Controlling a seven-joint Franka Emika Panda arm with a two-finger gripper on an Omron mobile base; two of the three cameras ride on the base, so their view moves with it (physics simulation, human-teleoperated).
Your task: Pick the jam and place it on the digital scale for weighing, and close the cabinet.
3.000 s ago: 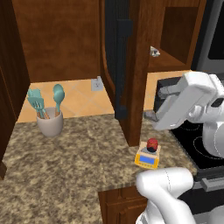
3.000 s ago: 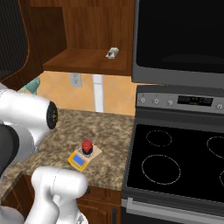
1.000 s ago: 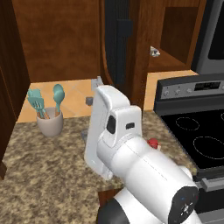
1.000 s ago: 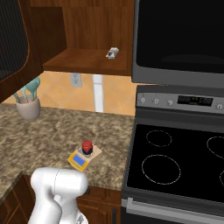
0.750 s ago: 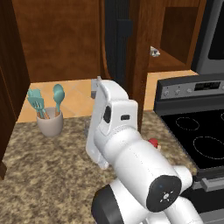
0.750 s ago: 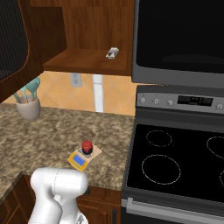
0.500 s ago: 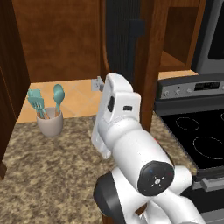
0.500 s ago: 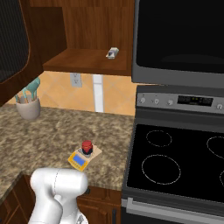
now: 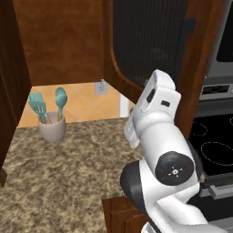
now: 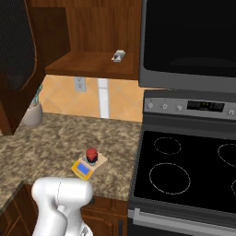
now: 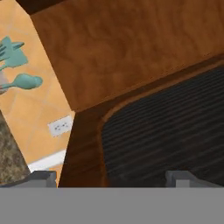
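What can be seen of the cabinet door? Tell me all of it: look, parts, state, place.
The cabinet door is dark brown wood framing a dark ribbed inset panel with a curved lower corner, and a long black bar handle stands upright near its right edge. It hangs partly open above the granite counter, in front of the stove side. In the hand view the ribbed panel lies close ahead of the gripper.

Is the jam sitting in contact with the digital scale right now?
Touching. In the right base view the jam stands upright on the digital scale, its base resting on the plate with no gap visible.
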